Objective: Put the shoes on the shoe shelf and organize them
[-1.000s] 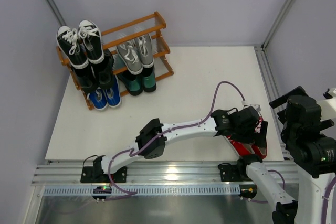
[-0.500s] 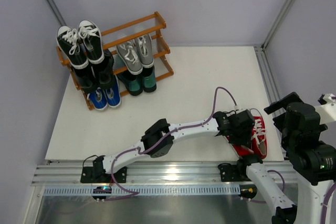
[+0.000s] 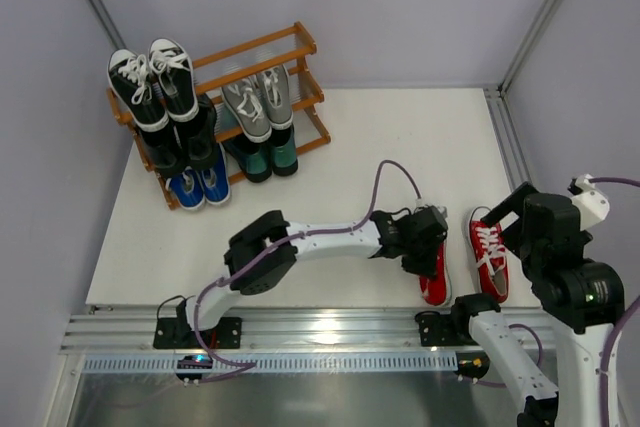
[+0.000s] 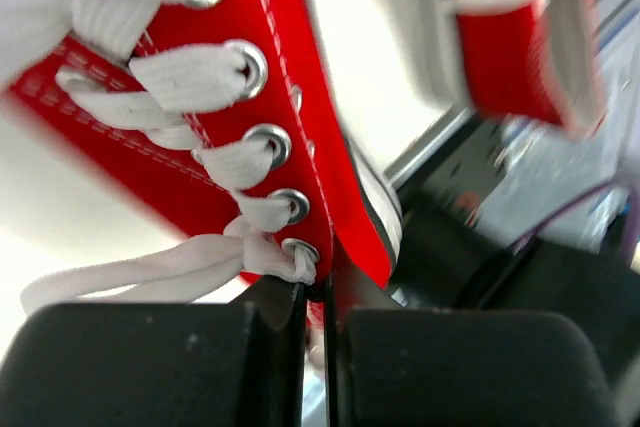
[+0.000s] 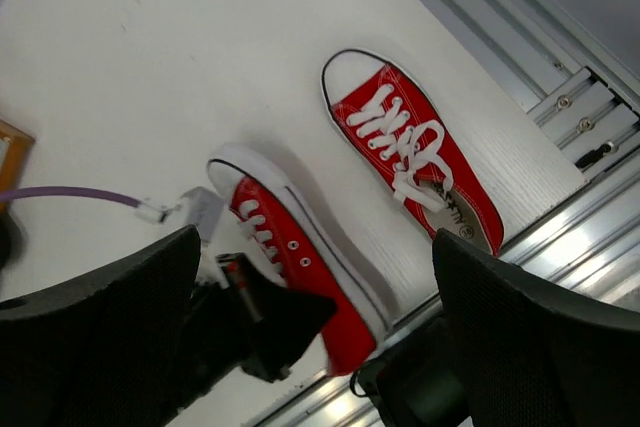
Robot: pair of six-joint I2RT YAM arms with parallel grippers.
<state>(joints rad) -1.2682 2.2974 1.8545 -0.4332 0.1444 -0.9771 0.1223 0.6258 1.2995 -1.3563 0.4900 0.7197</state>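
The red sneaker (image 3: 436, 279) is at the near edge of the table (image 3: 380, 137), and its mate (image 3: 490, 257) lies just to its right, not touching it. My left gripper (image 4: 320, 299) is clenched on its eyelet flap, beside the lowest lace. My right gripper (image 5: 315, 242) hangs spread wide above both. The shoe shelf (image 3: 300, 47) stands well apart, at the far left.

Red canvas and white laces are being shown by the sneaker (image 3: 436, 279) nearest the orange-brown shoe shelf (image 3: 256, 45) and by its twin (image 3: 490, 259).
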